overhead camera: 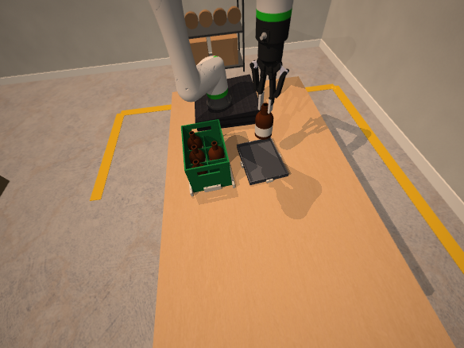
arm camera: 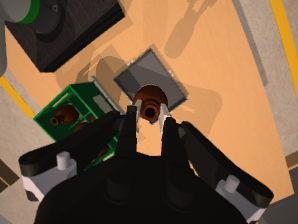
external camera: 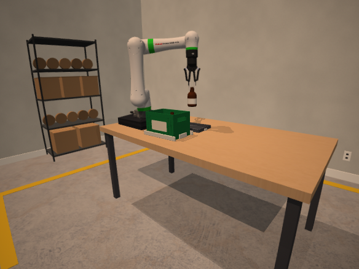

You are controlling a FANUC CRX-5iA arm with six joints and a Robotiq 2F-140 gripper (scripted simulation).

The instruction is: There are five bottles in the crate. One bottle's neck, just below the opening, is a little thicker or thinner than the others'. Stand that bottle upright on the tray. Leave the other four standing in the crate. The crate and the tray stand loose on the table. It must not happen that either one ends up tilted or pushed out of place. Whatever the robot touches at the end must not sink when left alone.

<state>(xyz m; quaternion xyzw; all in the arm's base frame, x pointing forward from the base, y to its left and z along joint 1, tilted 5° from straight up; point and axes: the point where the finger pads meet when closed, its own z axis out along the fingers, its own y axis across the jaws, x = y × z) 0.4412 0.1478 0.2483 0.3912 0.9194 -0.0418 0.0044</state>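
Bottle [overhead camera: 264,122] [external camera: 192,97] [arm camera: 150,96], brown and glossy, with round shoulders, a narrow neck and a pale band of label, hangs upright in the air above the table [overhead camera: 254,246] [external camera: 233,144] [arm camera: 225,65], right of centre in the upper part of the top view. The gripper [overhead camera: 265,106] [external camera: 192,86] [arm camera: 150,109] has it pinched by the neck between pale fingertips at the ends of black, angular linkages. From the wrist, its round mouth shows as a dark ring, with the tray [overhead camera: 263,162] [external camera: 200,127] [arm camera: 175,94] behind it, a flat, dark grey square with a low raised rim.

Left of the tray in the top view stands the crate [overhead camera: 208,178] [external camera: 181,125] [arm camera: 50,107], a green box with slots cut in its end walls and thin dividers inside. Four more brown bottles [overhead camera: 215,152] stand in it, their necks poking up. Pale strips sit at its foot. The table has a smooth, orange-tan wood grain, and the arm [overhead camera: 171,44] [external camera: 136,70], white and rounded with green bands, rises from a black, blocky base [overhead camera: 200,116] [external camera: 123,120] [arm camera: 47,67].
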